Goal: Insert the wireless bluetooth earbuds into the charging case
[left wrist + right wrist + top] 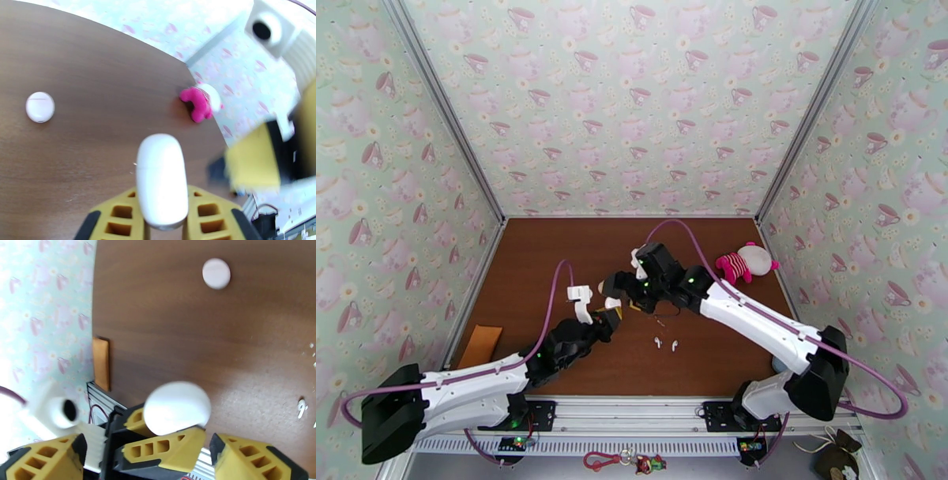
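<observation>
Trouble could start with the case [162, 179]. We see the left gripper [607, 314] pinching it by its bottom end, up off the table [553, 268], in the middle of the top view. Most of the case sticks out past the fingers [118, 213]. It looks smooth and round, so we think it could slip or twist out and drop.

The right gripper [147, 441] has its fingers spread wide, one on each side of the case and very close. If that arm pulls away crooked, we think a finger could knock the case loose.

The case looks shut to us; we cannot see any gap in it. If it is shut, it has to be opened first, and a push on the lid could pop it out of that small pinch.

Two earbuds [657, 343] lie on the table at the lower middle of the top view, apart from the case and not in it. They are tiny. We think an arm sweeping low could flick them away, maybe off the near edge. One other case [40, 107] lies at the left of the left wrist view.
</observation>
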Motion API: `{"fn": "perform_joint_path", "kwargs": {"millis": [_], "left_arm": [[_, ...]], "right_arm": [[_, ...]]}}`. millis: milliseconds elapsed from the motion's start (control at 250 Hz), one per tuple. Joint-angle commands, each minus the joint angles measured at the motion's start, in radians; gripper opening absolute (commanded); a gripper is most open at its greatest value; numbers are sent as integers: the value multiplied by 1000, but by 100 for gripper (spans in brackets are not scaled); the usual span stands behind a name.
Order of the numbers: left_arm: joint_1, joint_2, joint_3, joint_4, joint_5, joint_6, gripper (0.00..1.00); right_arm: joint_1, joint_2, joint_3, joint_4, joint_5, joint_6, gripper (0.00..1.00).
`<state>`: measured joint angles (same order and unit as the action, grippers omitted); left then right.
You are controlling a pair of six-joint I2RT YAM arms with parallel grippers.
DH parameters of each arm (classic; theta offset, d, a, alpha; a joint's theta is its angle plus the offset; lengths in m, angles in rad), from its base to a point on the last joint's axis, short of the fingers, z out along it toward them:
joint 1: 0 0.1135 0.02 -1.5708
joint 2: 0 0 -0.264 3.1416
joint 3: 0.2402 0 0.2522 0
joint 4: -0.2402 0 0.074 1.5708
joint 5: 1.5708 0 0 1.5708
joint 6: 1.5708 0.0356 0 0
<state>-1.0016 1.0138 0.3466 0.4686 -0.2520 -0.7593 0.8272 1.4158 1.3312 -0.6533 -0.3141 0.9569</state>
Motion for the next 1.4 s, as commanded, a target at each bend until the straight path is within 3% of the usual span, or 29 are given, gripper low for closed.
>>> {"fn": "perform_joint_path", "kwargs": {"millis": [0,140,260,328,528,816,1020,1396], "left_arm": [[7,-90,-61,118,145,118,0],[31,-274,-85,57,293,212,0],[55,-418,-93,-7,432,285,0],[62,-481,-102,-33,481,313,0],[73,-555,-97,-92,614,322,0],[75,-510,-99,-36,707,301,0],[78,-488,-100,-9,752,281,0],[79,-478,-109,22,750,273,0]], "right_arm": [[-23,-108,6,16,-51,-153,91],[-25,-255,-59,39,-60,-332,92],[-23,-347,-155,110,-194,-427,90],[-22,-385,-223,176,-293,-450,89],[-6,-467,-391,401,-427,-443,86],[66,-480,-470,553,-400,-476,81],[126,-443,-457,511,-292,-545,72],[169,-416,-461,500,-240,-592,67]]}}
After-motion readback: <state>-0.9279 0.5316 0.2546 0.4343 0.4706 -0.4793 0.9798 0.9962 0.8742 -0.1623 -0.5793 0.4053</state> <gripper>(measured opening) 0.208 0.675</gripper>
